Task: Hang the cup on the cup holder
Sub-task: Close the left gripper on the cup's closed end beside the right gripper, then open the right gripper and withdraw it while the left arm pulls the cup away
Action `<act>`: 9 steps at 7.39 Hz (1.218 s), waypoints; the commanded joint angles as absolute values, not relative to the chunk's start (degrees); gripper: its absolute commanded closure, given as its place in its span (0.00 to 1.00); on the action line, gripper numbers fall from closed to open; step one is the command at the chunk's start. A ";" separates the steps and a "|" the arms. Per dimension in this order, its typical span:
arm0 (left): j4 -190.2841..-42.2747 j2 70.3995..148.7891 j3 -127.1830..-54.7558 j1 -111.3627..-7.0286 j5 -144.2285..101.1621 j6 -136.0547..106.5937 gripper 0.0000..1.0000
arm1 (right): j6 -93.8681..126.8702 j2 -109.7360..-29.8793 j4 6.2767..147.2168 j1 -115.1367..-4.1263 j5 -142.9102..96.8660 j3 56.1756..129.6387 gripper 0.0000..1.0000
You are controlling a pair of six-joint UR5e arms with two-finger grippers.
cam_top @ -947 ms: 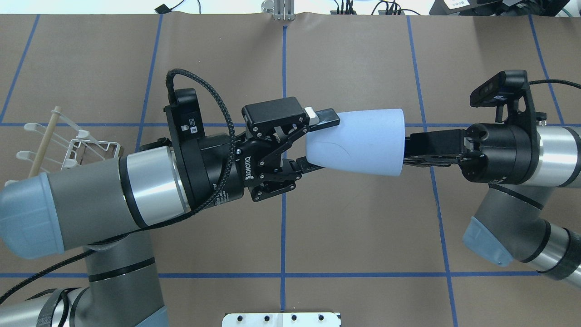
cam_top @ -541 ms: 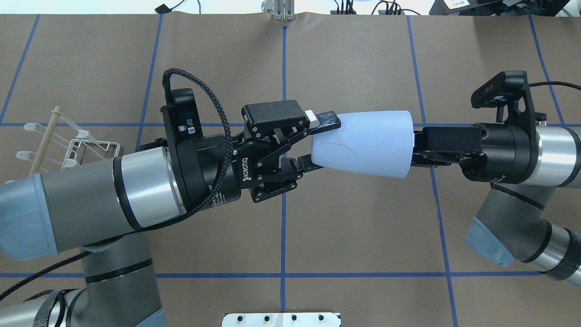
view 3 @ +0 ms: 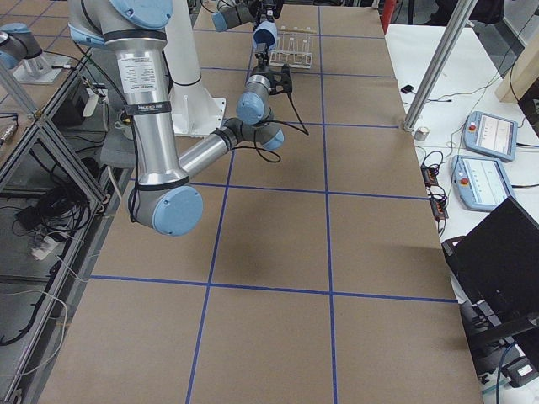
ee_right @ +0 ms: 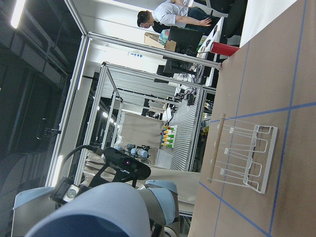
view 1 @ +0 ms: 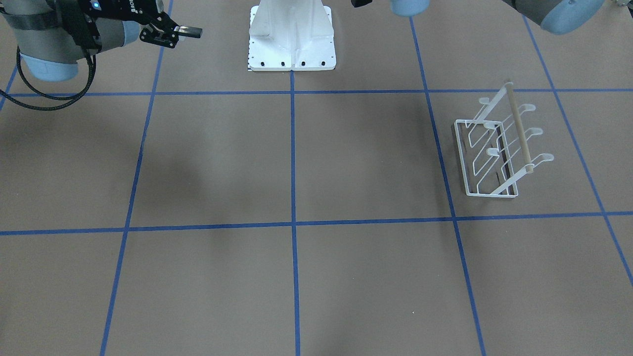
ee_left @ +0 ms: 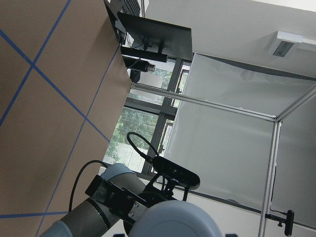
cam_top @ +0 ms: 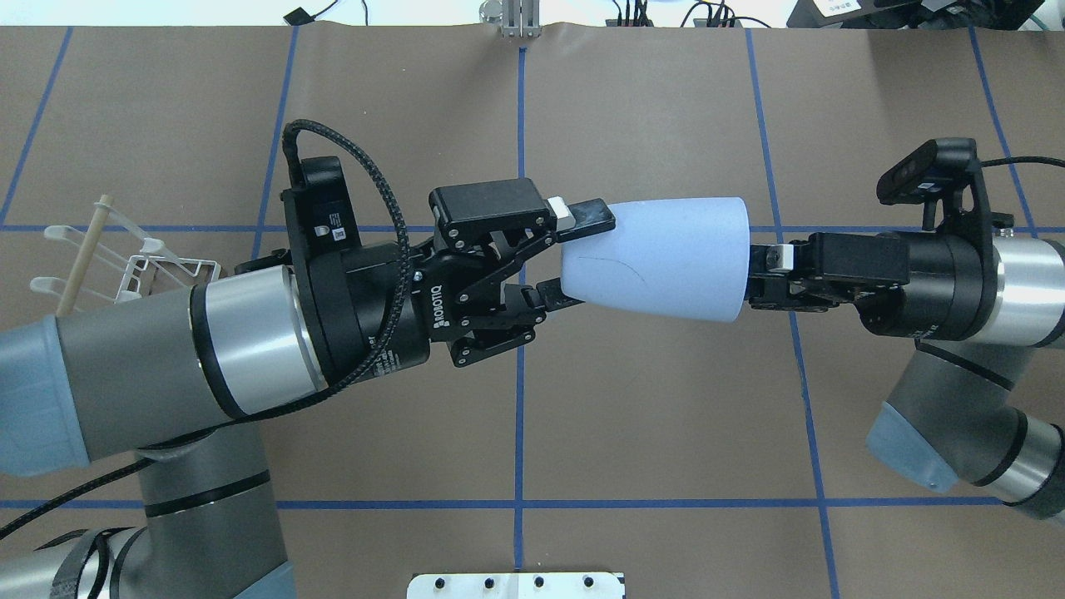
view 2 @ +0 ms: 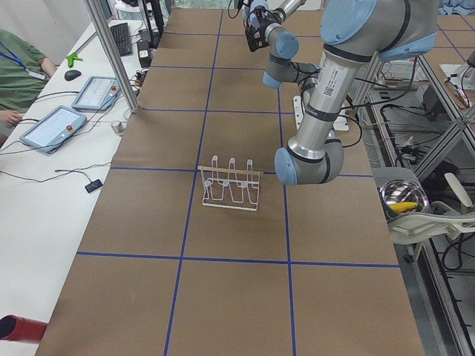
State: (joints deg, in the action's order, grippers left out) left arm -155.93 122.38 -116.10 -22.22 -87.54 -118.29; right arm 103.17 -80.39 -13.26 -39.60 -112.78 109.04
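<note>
The pale blue cup (cam_top: 657,258) lies sideways in the air over the table's middle, base toward my left arm. My left gripper (cam_top: 582,259) is shut on the cup's narrow base end, one finger on each side. My right gripper (cam_top: 759,270) is open at the cup's rim and grips nothing; it also shows in the front view (view 1: 185,33). The cup fills the bottom of the left wrist view (ee_left: 177,222) and the right wrist view (ee_right: 89,212). The white wire cup holder (view 1: 494,148) stands on the table, partly hidden behind my left forearm in the overhead view (cam_top: 158,270).
The white robot base plate (view 1: 292,44) sits at the table's near edge. Blue tape lines cross the brown table. An operator (view 2: 18,81) and tablets (view 2: 56,126) are at a side table beyond the far edge.
My right gripper has drawn back to the right, away from the cup's rim. My left arm has pulled slightly left with the cup held in its gripper.
</note>
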 commanded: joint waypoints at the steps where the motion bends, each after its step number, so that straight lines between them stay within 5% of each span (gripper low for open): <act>1: -155.74 121.91 -115.49 -23.64 -87.54 -116.20 1.00 | 102.92 -82.43 -13.27 -40.60 -113.11 109.07 0.00; 5: -149.11 118.39 -114.87 -36.16 -96.63 -111.64 1.00 | 92.98 -81.74 -6.12 -62.01 -126.88 96.89 0.00; 9: -121.02 118.48 -119.95 -47.09 -107.21 -90.69 1.00 | 62.99 -82.09 31.36 -73.09 -127.45 96.07 0.00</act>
